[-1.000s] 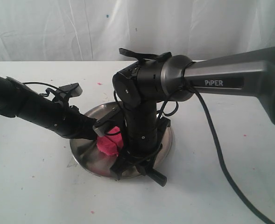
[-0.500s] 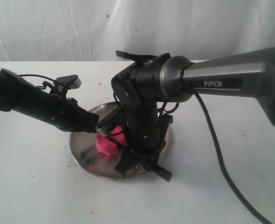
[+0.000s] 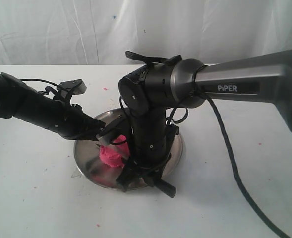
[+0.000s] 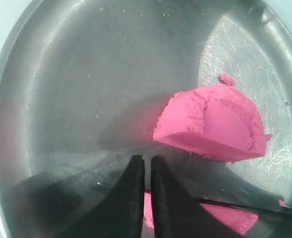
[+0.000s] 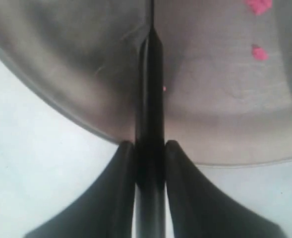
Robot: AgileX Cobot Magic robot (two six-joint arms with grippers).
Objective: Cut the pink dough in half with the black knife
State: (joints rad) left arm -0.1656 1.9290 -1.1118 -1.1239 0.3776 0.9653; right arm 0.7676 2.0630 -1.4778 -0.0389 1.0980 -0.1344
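Observation:
The pink dough (image 3: 111, 156) lies on the steel plate (image 3: 88, 158). In the left wrist view it shows as two chunks, a big one (image 4: 215, 124) and another (image 4: 230, 218). The thin edge of the black knife (image 4: 250, 207) runs between them. My left gripper (image 4: 146, 161) is shut with nothing in it, its tips just short of the big chunk; in the exterior view it (image 3: 113, 133) hangs over the plate's left side. My right gripper (image 5: 149, 146) is shut on the black knife (image 5: 149, 99), whose handle end (image 3: 164, 188) pokes past the plate's front rim.
The plate (image 5: 86, 74) sits on a white table (image 3: 235, 188) against a white curtain. Tiny pink crumbs (image 5: 259, 52) dot the plate and the table. The right arm's cable (image 3: 230, 163) trails over the table at the right.
A second ago the left arm sat lower; it has risen and pulled back slightly. The right gripper rocked the knife to the right and back, and the dough now shows more to the left.

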